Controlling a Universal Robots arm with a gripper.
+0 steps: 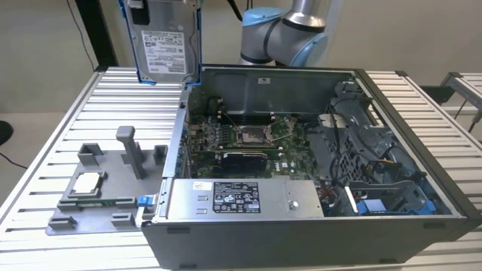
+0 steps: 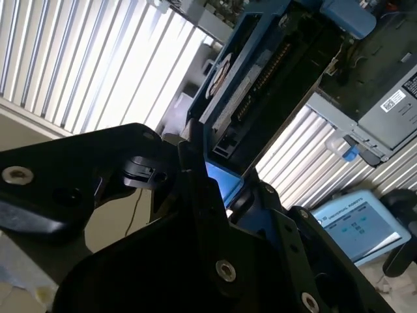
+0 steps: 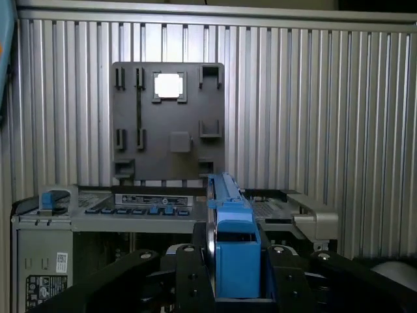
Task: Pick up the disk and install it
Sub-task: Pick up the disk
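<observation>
My gripper (image 3: 236,270) is clamped on the disk (image 1: 164,44) by its blue bracket, hanging it upright above the bench (image 1: 113,101), I reckon to clear the computer case (image 1: 301,243) wall.

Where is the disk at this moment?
In the exterior view the disk hangs upright at that view's upper left, above the table, beside the far corner of the open computer case. The gripper holds it by its blue frame.
</observation>
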